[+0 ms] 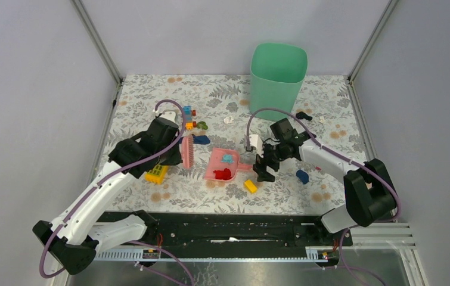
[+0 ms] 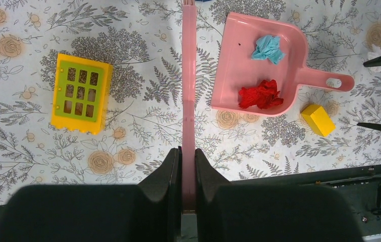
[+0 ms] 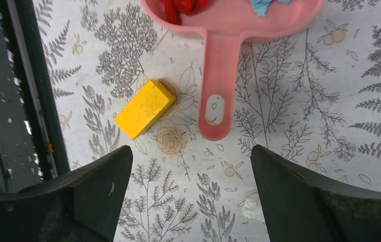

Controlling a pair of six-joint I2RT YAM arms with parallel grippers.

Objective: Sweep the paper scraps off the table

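My left gripper (image 2: pixel 188 151) is shut on the handle of a pink brush (image 2: pixel 188 75), held left of the pink dustpan (image 2: pixel 238 60); it also shows in the top view (image 1: pixel 182 152). The dustpan holds a blue (image 2: pixel 268 49) and a red (image 2: pixel 261 95) crumpled paper. My right gripper (image 3: pixel 191 151) is open and empty, just short of the dustpan's handle (image 3: pixel 218 75). A white paper scrap (image 3: pixel 251 207) lies by its right finger. Two more white scraps (image 1: pixel 228 119) (image 1: pixel 322 120) lie near the bin on the floral table (image 1: pixel 151 95).
A green bin (image 1: pixel 278 71) stands at the back. A yellow brick (image 3: pixel 144 108) lies beside the dustpan handle. A yellow-green window piece (image 2: pixel 81 93) lies left of the brush. Blue bricks (image 1: pixel 302 176) (image 1: pixel 201 139) and small coloured pieces (image 1: pixel 189 113) are scattered. A black rail (image 1: pixel 222 226) runs along the front.
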